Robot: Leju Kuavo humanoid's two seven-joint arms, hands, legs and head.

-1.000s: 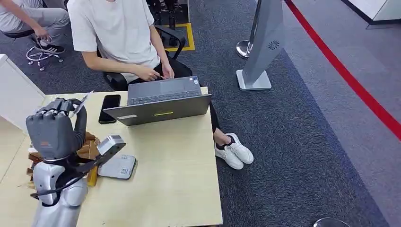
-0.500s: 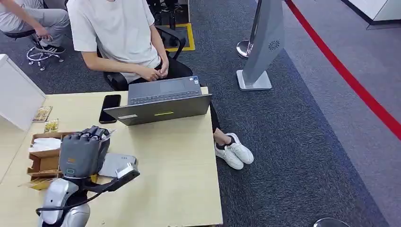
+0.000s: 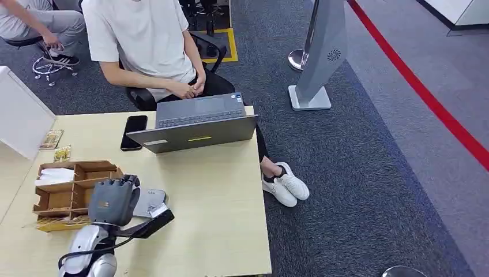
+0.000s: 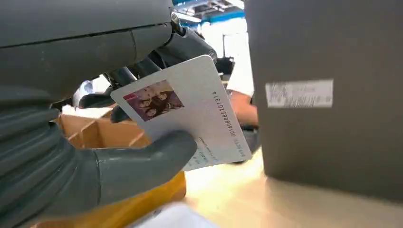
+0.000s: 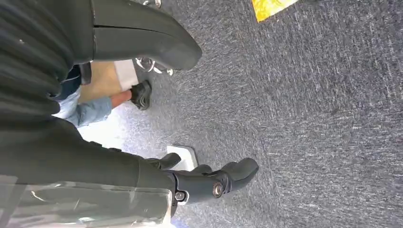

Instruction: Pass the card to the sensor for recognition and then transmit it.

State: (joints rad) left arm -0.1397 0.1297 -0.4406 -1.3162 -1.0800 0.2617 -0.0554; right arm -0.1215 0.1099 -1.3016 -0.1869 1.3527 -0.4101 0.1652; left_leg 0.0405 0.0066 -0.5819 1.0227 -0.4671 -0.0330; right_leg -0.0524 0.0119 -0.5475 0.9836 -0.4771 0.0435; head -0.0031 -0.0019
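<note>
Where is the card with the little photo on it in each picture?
Head view: the card is hidden under the left hand, low on the left side of the table.
Left wrist view: the card is in the middle, pinched by that hand.
Right wrist view: not in it; just carpet.
Shared landmark: the brown cardboard tray beside the hand, also behind the card.

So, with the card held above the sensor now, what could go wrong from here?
1. The left hand holds the card only by one edge between thumb and fingers; it might slip out.
2. In the head view the hand hides part of the sensor, so the card may be off the reading area.
3. The box lies right beside the hand; a wrong move could hit it.
</note>
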